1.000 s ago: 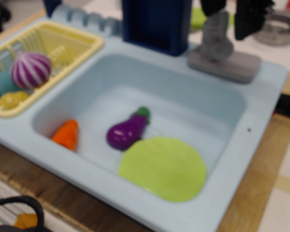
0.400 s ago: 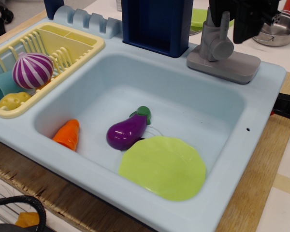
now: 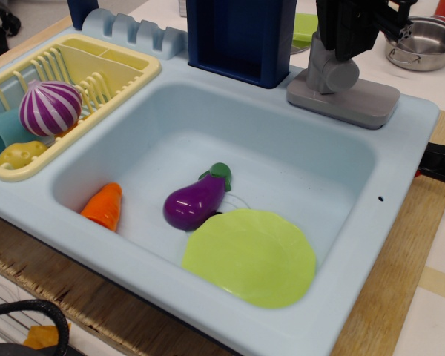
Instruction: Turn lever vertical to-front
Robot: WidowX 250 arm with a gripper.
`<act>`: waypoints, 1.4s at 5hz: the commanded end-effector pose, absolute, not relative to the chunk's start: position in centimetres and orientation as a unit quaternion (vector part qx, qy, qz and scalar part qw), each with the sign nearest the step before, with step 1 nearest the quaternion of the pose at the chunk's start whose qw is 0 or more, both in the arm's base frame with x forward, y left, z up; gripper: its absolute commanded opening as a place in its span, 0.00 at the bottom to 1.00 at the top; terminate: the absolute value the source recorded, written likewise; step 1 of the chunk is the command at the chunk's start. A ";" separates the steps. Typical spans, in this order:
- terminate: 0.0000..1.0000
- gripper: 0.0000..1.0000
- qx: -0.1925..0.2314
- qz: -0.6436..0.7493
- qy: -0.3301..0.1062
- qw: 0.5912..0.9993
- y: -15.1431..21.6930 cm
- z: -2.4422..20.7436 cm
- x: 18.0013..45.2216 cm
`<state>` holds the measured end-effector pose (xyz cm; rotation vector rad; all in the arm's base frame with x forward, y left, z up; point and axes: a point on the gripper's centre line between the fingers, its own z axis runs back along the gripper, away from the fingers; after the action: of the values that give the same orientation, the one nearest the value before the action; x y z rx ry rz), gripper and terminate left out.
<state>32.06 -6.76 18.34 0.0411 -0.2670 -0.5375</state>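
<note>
The lever's rounded grey joint (image 3: 332, 73) sits on its flat grey base plate (image 3: 365, 102) at the sink's back right corner. The slim rod rising from the joint is almost wholly hidden behind my black gripper (image 3: 346, 43). The gripper comes down from the top edge and its fingers are closed together around the rod just above the joint. The tall dark blue block (image 3: 241, 37) stands just left of the lever.
The light blue sink (image 3: 400, 159) holds a purple eggplant (image 3: 195, 202), a green plate (image 3: 250, 256) and an orange carrot (image 3: 104, 205). A yellow dish rack (image 3: 126, 70) with a striped onion (image 3: 50, 107) is at the left. A metal pot (image 3: 423, 41) stands behind right.
My gripper's fingers stood on either side of the rod, with the right finger well apart. They have come together over the rod, which now is hidden. The lever joint has not visibly turned.
</note>
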 end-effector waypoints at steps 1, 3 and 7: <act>0.00 0.00 0.036 -0.277 -0.155 0.947 -6.4 19.6 32.6; 0.00 0.00 0.051 -0.245 -0.140 0.958 -4.5 20.2 30.1; 0.00 0.00 0.065 -0.205 -0.122 0.969 0.4 18.7 28.8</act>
<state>29.05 -3.18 17.11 0.0722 -0.2351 -0.5043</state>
